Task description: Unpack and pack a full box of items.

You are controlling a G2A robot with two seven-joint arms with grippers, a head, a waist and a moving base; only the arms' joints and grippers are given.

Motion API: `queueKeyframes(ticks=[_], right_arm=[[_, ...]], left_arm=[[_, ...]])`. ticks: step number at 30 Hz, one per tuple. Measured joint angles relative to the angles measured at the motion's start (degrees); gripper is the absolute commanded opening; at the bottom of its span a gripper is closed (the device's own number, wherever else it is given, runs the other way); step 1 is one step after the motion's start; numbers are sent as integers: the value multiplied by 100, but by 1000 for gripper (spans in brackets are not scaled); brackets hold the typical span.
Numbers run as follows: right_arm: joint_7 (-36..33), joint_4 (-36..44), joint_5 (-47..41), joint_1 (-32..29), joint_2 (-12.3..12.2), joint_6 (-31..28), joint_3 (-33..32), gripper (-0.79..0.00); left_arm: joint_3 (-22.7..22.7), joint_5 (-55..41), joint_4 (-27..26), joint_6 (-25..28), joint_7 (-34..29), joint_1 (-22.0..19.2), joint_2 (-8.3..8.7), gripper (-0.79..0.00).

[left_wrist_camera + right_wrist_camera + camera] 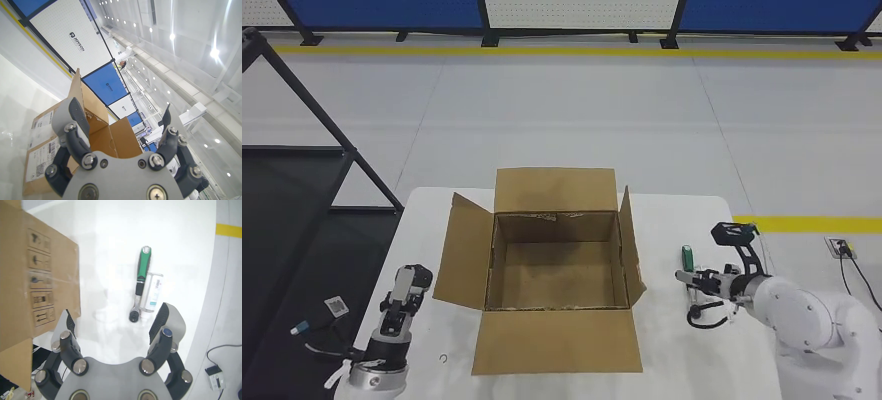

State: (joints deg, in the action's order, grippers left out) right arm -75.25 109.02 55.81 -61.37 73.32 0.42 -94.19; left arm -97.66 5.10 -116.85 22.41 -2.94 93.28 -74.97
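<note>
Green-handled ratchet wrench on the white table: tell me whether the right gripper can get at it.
Probably yes. The open right gripper sits just short of the green-handled ratchet wrench, nothing between; the clear plastic bottle lying beside it may crowd the grasp.

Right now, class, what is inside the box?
From above, the box has a bare cardboard floor and bare inner walls, with no items visible on them. The strip of floor just behind the near wall is covered.
</note>
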Motion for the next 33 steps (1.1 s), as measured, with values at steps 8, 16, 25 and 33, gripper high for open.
queueKeyframes(ticks=[8,16,25,33], right_arm=[[186,55,-1028,365,-42,-726,273,0],[-44,-100,-1055,567,-77,-872,482,0],[237,-205,-950,438,-79,-802,615,-785],[364,-1097,-769,758,-92,-22,889,-785]], left_arm=[[-205,-213,-84,232,108,122,0,0],[-542,-530,-61,524,356,301,-10,0],[-605,-624,-85,522,268,357,-8,0],[-578,-627,-99,442,216,322,-8,0]])
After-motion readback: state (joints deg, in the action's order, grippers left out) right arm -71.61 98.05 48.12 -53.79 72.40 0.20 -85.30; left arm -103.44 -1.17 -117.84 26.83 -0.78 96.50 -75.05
